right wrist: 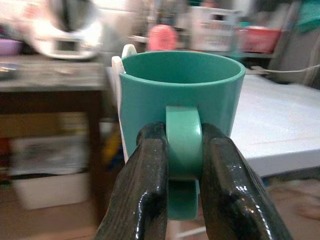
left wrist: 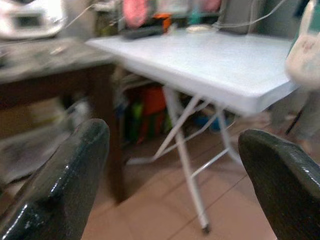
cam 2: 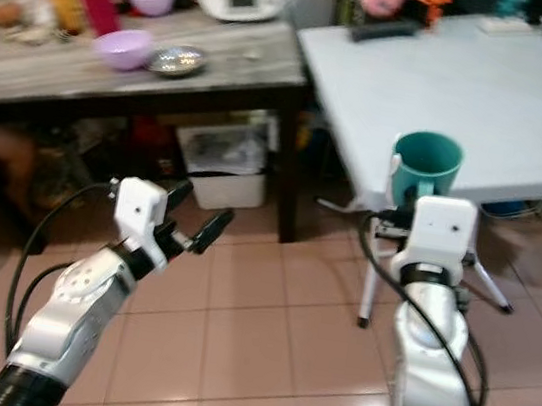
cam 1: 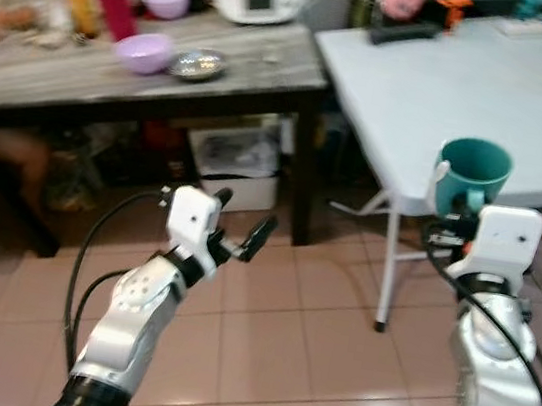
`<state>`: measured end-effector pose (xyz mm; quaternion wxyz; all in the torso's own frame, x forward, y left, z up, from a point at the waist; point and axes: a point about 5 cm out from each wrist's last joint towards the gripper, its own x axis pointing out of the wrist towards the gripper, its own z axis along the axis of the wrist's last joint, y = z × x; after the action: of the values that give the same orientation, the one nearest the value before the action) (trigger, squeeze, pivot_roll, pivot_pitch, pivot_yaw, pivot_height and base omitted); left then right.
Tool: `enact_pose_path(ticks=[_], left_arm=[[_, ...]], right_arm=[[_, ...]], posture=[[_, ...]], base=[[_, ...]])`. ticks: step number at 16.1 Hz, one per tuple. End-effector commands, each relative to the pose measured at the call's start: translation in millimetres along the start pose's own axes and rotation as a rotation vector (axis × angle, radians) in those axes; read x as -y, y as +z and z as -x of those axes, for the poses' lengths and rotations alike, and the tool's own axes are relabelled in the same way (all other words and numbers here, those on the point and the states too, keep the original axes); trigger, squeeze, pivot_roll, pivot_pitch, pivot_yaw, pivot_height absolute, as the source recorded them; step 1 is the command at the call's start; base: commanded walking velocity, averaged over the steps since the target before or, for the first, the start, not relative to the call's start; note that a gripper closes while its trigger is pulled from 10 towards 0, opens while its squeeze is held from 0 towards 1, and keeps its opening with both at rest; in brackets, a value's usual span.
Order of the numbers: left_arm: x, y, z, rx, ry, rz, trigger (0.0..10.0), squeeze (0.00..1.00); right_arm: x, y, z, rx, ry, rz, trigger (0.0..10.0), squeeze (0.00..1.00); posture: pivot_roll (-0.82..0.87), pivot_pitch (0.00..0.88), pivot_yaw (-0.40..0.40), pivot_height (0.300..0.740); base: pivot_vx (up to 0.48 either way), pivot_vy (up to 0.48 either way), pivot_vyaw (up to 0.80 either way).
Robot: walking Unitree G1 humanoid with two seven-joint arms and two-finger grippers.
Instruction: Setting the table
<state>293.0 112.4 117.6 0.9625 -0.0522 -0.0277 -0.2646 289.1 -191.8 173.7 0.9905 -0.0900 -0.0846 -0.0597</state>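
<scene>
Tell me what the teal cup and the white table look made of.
Cup: likely plastic, with a matte, even teal wall and thick moulded handle, held by the right gripper. Table: smooth pale top, probably plastic or laminate, on thin white folding legs, likely metal.

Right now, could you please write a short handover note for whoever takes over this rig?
Right tool: shut on the handle of the teal mug, held upright in the air at the near edge of the white folding table.
Left tool: open, holding nothing, above the tiled floor.
Done: mug is in hand.
Left: set the mug on the white table. Purple bowls and a metal dish sit on the wooden table.
</scene>
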Motion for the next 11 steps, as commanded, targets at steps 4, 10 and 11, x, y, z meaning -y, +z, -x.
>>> enact_pose_path(ticks=[4, 10, 11], left_arm=[[-2.2, 2.3, 1.5, 0.000, 0.004, -0.012, 10.0, 0.00], [-1.6, 0.8, 1.1, -0.010, -0.002, -0.008, 10.0, 0.00], [-0.9, 0.6, 0.7, -0.011, -0.005, -0.005, 10.0, 0.00]], right_arm=[[-5.8, 7.2, 0.8, 0.041, 0.027, 0.010, 10.0, 0.00], [-4.8, 8.8, 0.4, 0.054, 0.033, 0.033, 10.0, 0.00], [-4.6, 8.3, 0.5, 0.052, 0.033, 0.032, 10.0, 0.00]], posture=[[-0.24, 0.053, 0.137, 0.740], [-0.25, 0.051, 0.135, 0.740], [-0.25, 0.050, 0.136, 0.740]], base=[[0.000, 0.117, 0.00], [0.049, 0.000, 0.48], [0.311, 0.000, 0.80]])
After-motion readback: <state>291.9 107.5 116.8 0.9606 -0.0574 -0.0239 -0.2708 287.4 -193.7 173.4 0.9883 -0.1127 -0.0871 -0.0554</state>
